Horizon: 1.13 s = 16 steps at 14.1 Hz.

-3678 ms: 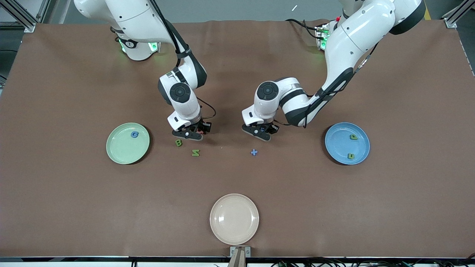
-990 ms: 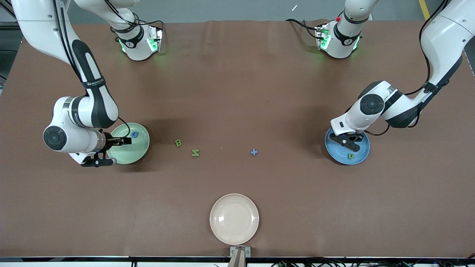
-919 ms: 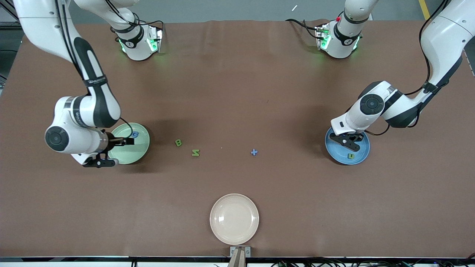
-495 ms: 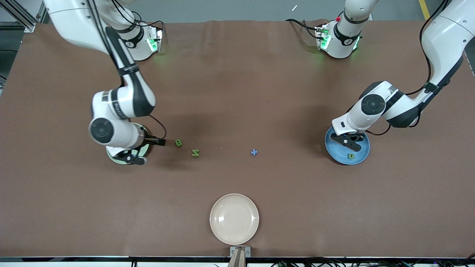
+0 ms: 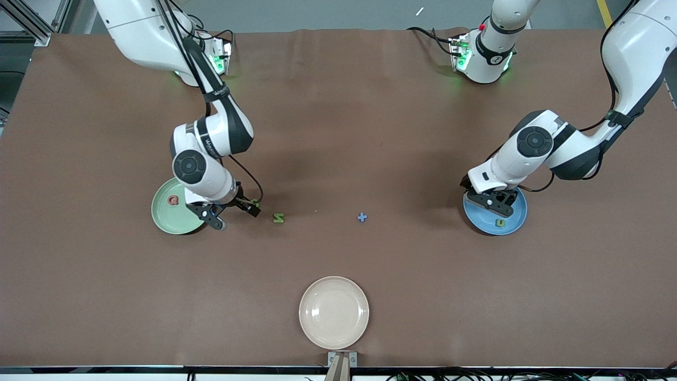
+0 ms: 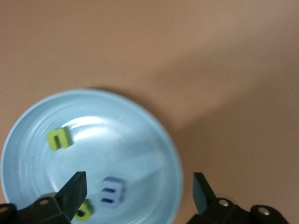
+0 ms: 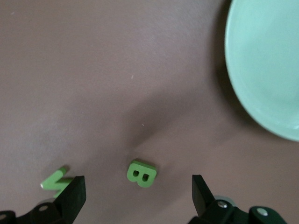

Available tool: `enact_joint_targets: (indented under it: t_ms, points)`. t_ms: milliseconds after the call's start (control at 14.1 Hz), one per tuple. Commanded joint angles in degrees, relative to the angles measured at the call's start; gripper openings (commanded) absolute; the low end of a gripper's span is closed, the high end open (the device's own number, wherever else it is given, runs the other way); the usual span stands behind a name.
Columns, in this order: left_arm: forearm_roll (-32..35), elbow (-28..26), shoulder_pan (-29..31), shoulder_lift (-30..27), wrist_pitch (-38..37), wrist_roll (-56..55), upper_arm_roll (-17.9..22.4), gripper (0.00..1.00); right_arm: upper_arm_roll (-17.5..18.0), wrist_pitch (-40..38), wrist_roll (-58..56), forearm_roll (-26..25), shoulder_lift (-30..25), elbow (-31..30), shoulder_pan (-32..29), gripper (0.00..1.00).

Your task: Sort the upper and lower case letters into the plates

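A round light green plastic plate (image 5: 172,214) sits toward the right arm's end of the brown desk (image 5: 338,132), holding a red letter (image 5: 172,200). Just beside it lies a small green foam capital B (image 7: 141,173), with a green Z (image 5: 278,217) near. The right hand (image 5: 232,211) hovers over the B, fingers spread. For a clean pick it should probably centre on the B and descend squarely before pinching. A round blue plastic plate (image 6: 28,140) at the left arm's end holds two green letters and a pale blue one (image 6: 111,191); the left hand (image 6: 138,189) hangs over it, spread and empty. A blue plus (image 5: 362,217) and a cream-white plate (image 5: 334,312) lie apart.
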Motion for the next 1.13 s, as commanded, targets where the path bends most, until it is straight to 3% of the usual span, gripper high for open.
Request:
enact_joint_targets:
  t_ms: [0, 141, 354, 637, 778, 1061]
  points:
    - [-4.25, 5.75, -8.81, -0.76, -3.42, -8.72, -0.25, 1.0, -0.51, 5.63, 5.7, 0.54, -0.66, -4.18, 0.34, 1.0]
    - [-6.8, 10.93, -17.07, -0.14, -4.05, -17.07, 1.24, 1.0, -0.51, 8.8, 7.47, 0.54, 0.04, -5.77, 1.39, 1.0]
    - [-10.84, 19.45, -33.49, 0.38, -4.05, -25.61, 10.97, 1.0, -0.51, 10.83, 8.69, 0.54, 1.71, -5.78, 2.62, 0.97]
    - [-17.08, 29.57, -53.98, 2.93, -3.96, -31.86, 26.69, 1.0, -0.51, 11.72, 9.76, 0.54, 3.38, -5.51, 3.95, 0.8]
    - [-19.72, 30.9, -59.54, 3.98, -3.43, -32.67, 31.55, 1.0, -0.51, 11.63, 9.76, 0.45, 3.38, -5.51, 3.95, 0.71]
    - [-20.17, 37.48, -63.77, 9.16, -3.25, -34.34, 33.59, 1.0, -0.51, 11.37, 9.23, 0.28, 3.38, -5.43, 3.95, 0.5]
